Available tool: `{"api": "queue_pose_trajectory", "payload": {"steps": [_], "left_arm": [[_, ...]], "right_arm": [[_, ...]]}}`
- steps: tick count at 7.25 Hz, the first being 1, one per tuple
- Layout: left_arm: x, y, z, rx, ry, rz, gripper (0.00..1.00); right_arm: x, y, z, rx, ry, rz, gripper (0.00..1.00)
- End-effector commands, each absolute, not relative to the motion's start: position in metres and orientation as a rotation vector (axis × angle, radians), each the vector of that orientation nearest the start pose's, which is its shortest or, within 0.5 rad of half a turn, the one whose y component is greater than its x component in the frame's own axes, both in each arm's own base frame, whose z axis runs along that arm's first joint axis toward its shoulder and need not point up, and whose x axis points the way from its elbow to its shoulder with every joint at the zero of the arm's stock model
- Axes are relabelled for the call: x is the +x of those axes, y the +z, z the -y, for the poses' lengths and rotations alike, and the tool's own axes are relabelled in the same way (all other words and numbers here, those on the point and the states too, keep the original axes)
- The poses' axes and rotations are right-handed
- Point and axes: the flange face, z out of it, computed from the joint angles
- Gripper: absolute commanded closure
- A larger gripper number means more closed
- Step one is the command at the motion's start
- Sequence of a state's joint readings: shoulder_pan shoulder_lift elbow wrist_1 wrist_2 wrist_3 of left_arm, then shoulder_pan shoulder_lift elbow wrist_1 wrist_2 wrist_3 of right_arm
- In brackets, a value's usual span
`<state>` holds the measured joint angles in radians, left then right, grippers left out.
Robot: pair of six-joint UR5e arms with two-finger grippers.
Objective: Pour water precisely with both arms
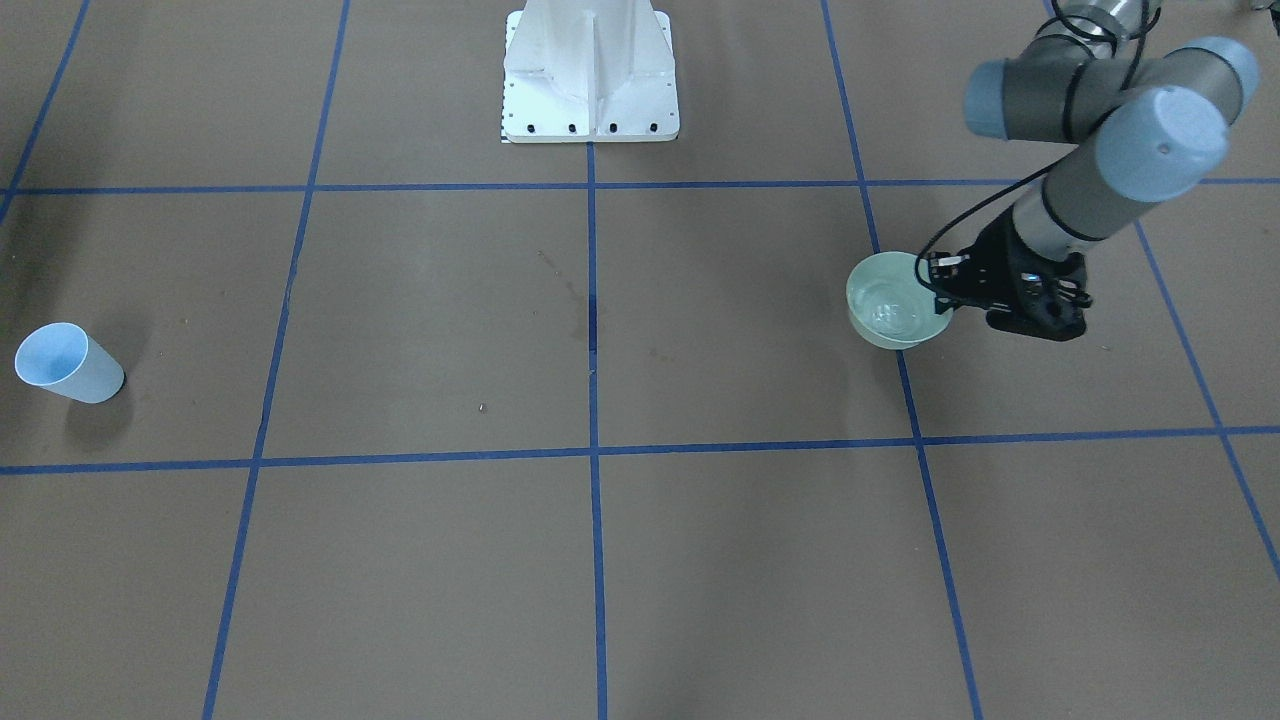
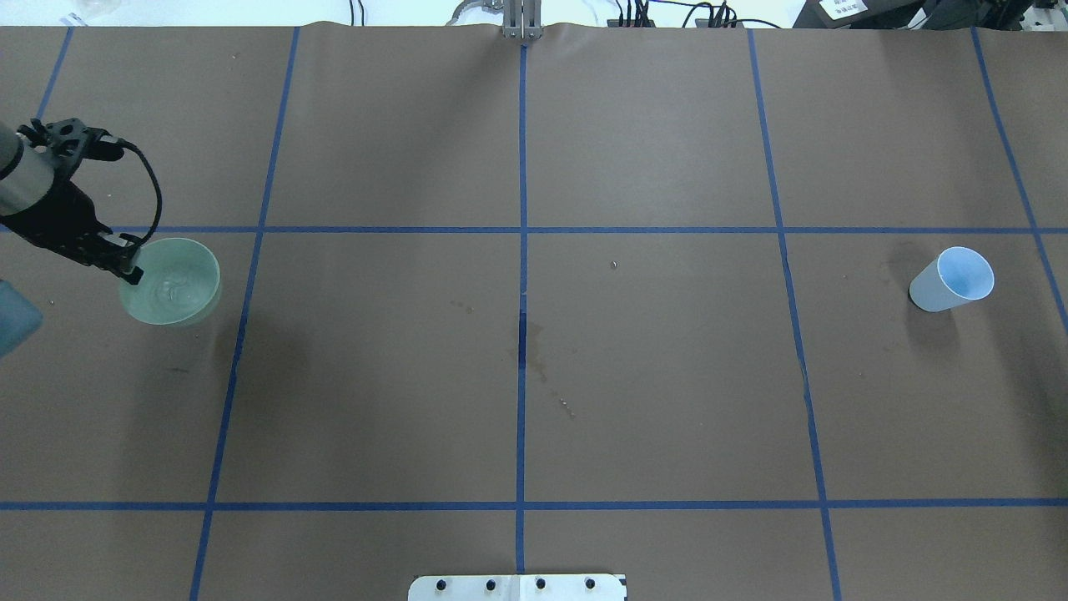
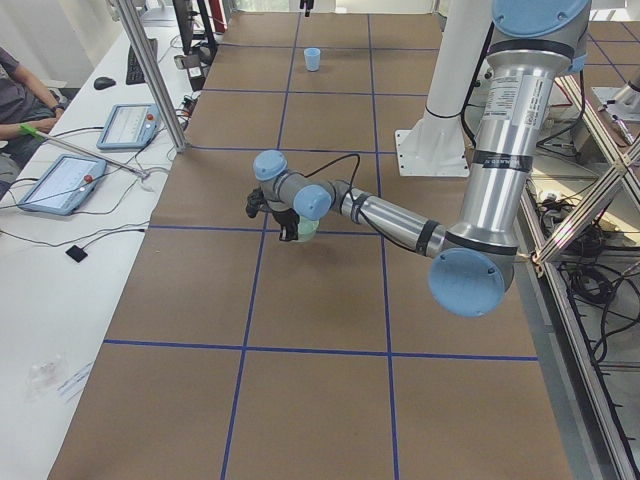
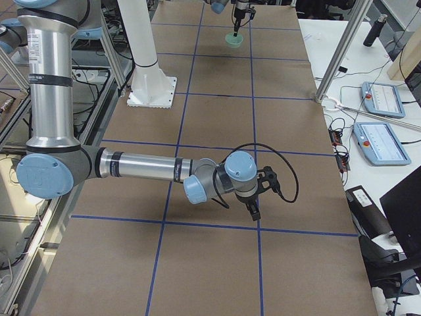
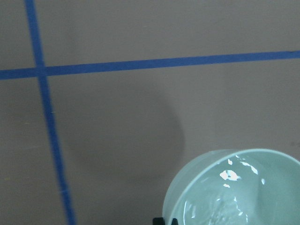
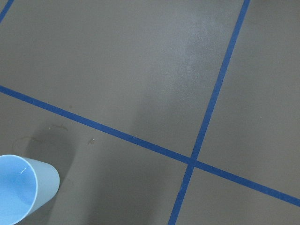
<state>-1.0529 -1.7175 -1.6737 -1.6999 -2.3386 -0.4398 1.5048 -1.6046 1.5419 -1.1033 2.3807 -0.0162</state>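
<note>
The water point(image 5: 229, 176) lies as a shallow pool in a pale green bowl point(image 2: 171, 280), its surface rippled with white glints. It has no long axis of its own. The bowl's mouth faces up and is close to level. The left gripper point(image 2: 129, 269) is clamped on the bowl's rim at the side nearest the left arm point(image 1: 1090, 190), and one dark fingertip point(image 5: 164, 220) shows at the rim in the wrist view. There the bowl's shadow falls apart from it on the table point(image 2: 667, 376), so it looks lifted, though by how much cannot be told. The bowl is far over on the robot's left, just beside a blue tape point(image 2: 375, 229) line. Well apart from it, on the robot's right, a light-blue cup point(image 2: 951, 280) stands upright with its mouth up. Between them is brown paper crossed by tape lines, with a dark stain point(image 2: 523, 334) on the centre line. Nothing stands in the way. The white pedestal point(image 1: 590, 80) sits at the robot's edge of the table, midway. The right arm point(image 4: 138, 166) reaches low over the table, and the right gripper point(image 4: 253, 212) points down. It shows only from the side, so I cannot tell whether it is parted or closed. Its wrist view has the cup at the lower left.
</note>
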Motion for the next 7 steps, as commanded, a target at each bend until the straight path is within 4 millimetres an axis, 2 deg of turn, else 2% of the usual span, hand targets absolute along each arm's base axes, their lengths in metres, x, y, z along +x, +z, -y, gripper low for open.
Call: {"api": "queue_pose_trajectory", "payload": {"steps": [1,3,4,6,7], "left_arm": [[0.185,0.58,0.535,-0.073,0.194,-0.8,1.0],[0.18,0.598,0.537,-0.101,0.175,-0.789,1.0],[0.18,0.601,0.537,-0.106,0.172,-0.786,0.99],[0.18,0.607,0.536,-0.117,0.168,-0.782,0.59],[0.176,0.603,0.539,-0.106,0.164,-0.786,0.12]], "right_arm": [[0.029,0.632,0.495,0.368,-0.242,0.809,0.01],[0.029,0.628,0.491,0.373,-0.242,0.809,0.01],[0.029,0.628,0.491,0.373,-0.242,0.809,0.01],[0.029,0.628,0.491,0.373,-0.242,0.809,0.01],[0.029,0.627,0.491,0.374,-0.243,0.809,0.01]]}}
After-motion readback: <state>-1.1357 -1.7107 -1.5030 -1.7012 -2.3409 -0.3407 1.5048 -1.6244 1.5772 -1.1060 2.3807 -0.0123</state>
